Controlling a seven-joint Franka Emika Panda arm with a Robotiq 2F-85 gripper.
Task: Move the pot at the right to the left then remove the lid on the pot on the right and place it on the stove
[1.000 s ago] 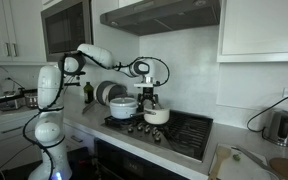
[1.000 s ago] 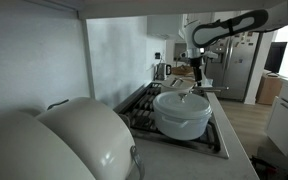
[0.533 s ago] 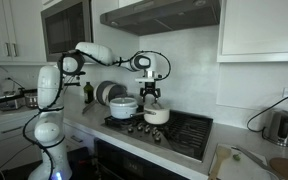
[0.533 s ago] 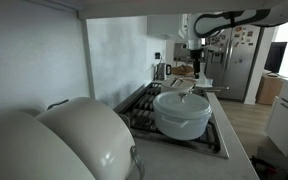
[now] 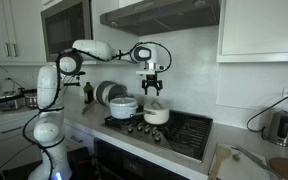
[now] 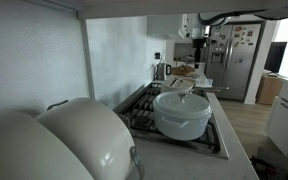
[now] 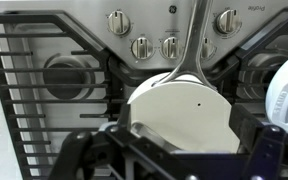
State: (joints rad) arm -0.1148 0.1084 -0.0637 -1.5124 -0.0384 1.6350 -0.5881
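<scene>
Your stove (image 5: 179, 132) carries 2 pots on its black grates. Your arm (image 5: 89, 47) reaches out over it from the white base at the counter's end. The wider white pot (image 5: 123, 106) with the domed lid stands on the grate nearer that base. The pot (image 5: 156, 114) sits just beside it, toward the middle of the cooktop. The lid (image 7: 179, 115) lies flat on it, and a long metal handle runs from it toward the knobs. Your gripper (image 5: 152, 88) hangs well above the pot, pointing down, its jaws spread and holding nothing. In the wrist view its dark fingers (image 7: 89, 160) sit wide apart, either side of the lid. 5 knobs (image 7: 142, 47) line the stove's front edge.
</scene>
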